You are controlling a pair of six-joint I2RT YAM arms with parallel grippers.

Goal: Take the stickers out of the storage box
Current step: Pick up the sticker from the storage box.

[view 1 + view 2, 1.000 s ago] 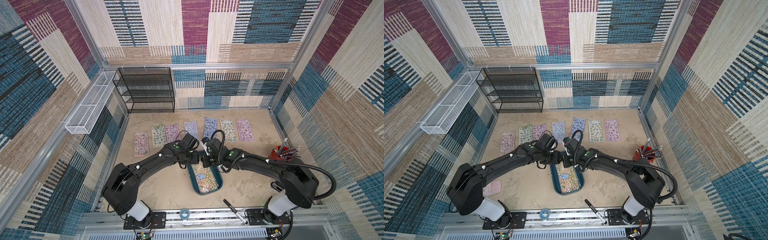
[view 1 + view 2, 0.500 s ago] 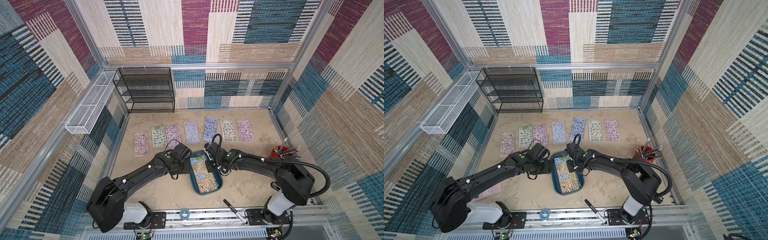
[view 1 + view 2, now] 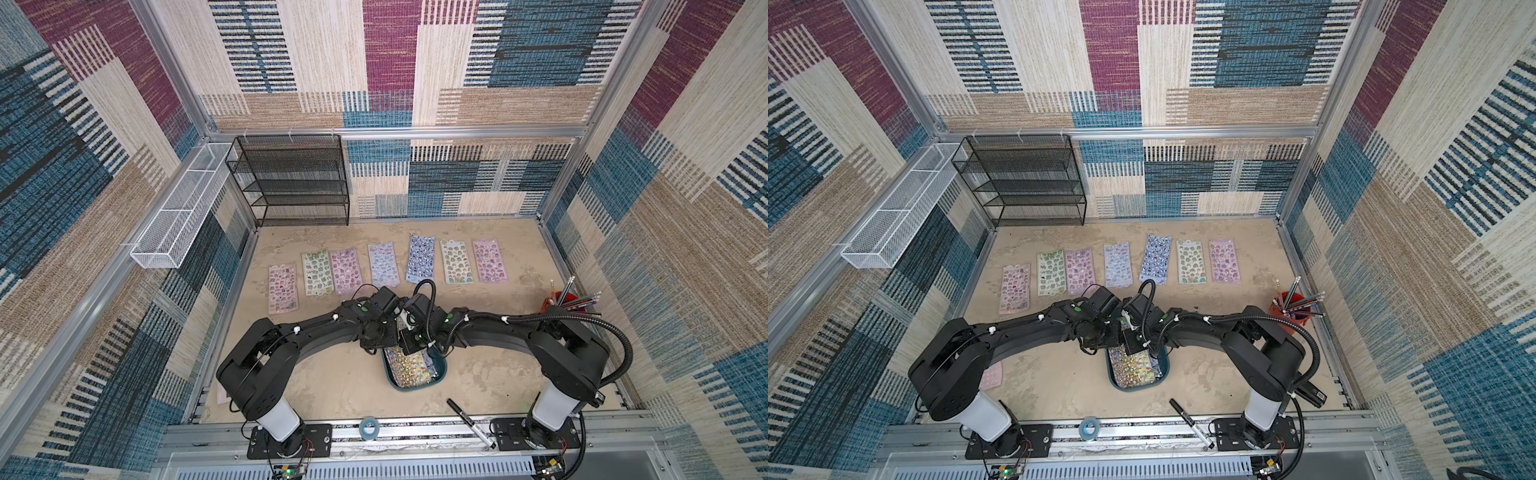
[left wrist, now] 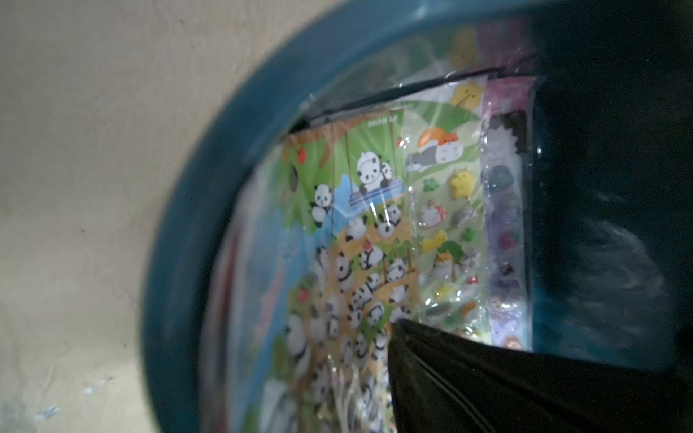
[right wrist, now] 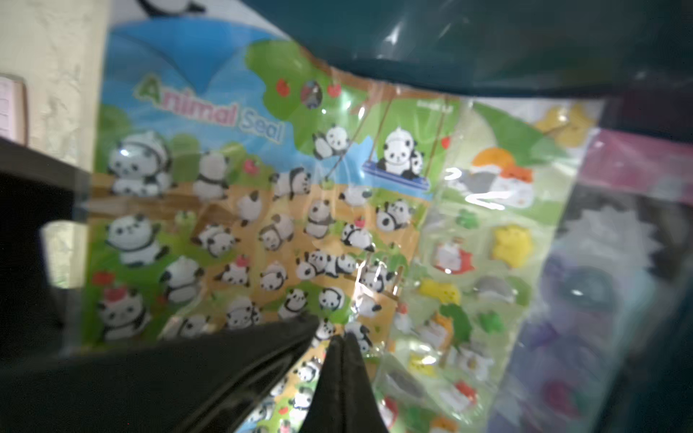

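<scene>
Pressing down on the stickers [image 5: 262, 225] in the storage box [image 4: 180, 225], closed right gripper [image 5: 340, 339] likely pins the stack for left gripper [image 4: 412, 337], jaw state unclear.

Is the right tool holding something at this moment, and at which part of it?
It cannot be told: the right tool is shut with its tips on the panda sticker sheet, but no pinch shows.

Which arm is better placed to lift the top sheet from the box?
Left, probably. The right gripper is shut, tips resting on the panda sheet in the storage box, so it must reopen. The left gripper is beside it over the same sheet.
</scene>
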